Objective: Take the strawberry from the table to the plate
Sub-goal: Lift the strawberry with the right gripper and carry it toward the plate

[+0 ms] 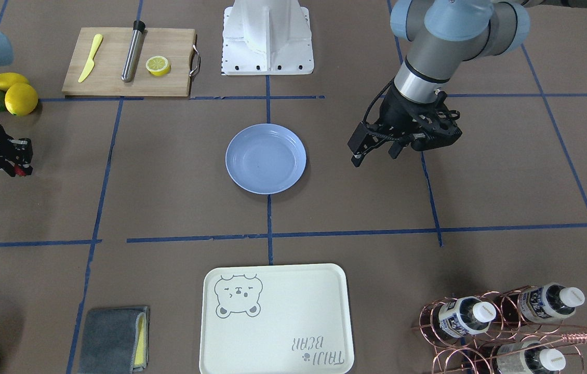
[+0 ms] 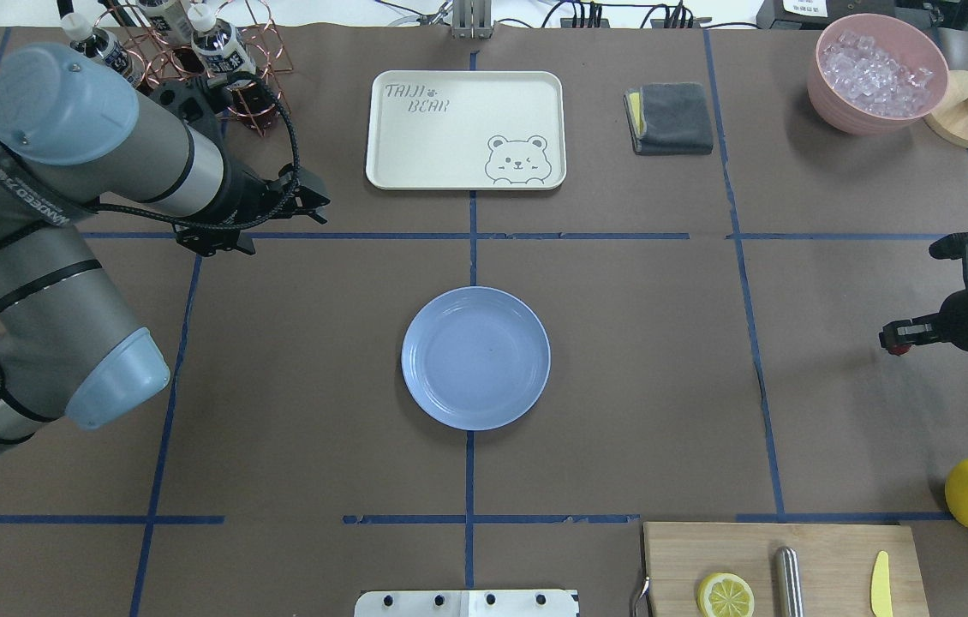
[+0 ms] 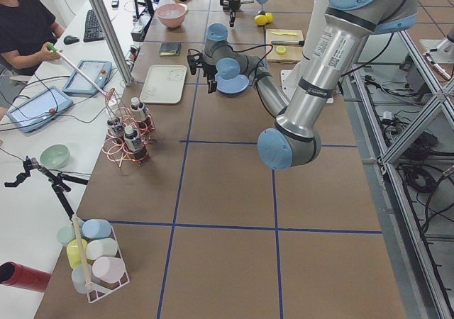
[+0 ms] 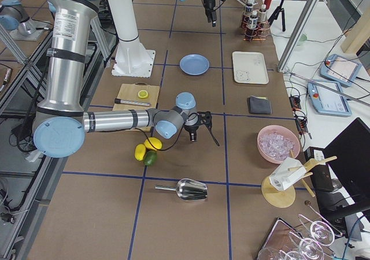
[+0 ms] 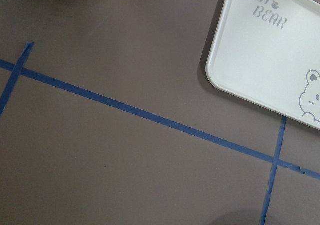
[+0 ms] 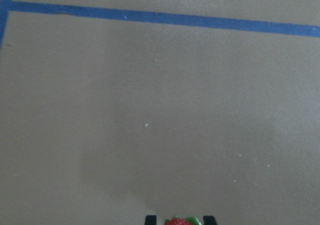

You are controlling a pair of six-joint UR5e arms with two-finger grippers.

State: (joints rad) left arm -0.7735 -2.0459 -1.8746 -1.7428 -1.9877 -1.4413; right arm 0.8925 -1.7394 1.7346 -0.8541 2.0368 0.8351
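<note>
- Red strawberry [image 6: 179, 221] sits clenched in the right pincer [image 1: 19, 167], seemingly just clear of the worktop [image 6: 160, 110]; this is the carry step.
- Ahead of it lies only bare brown paper and tape, so there is open room.
- Farther on is the plate [image 2: 475, 357], empty; the next move calls for crossing, lowering and releasing.
- Beyond the plate, the left pincer [image 1: 375, 153] hangs apart from its rim, apparently spread and empty.

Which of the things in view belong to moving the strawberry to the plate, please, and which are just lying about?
In the job: strawberry, right tool shut on it, plate, table.
Lying about: cutting board, lemons, bear tray, grey cloth, ice bowl, bottles.
</note>
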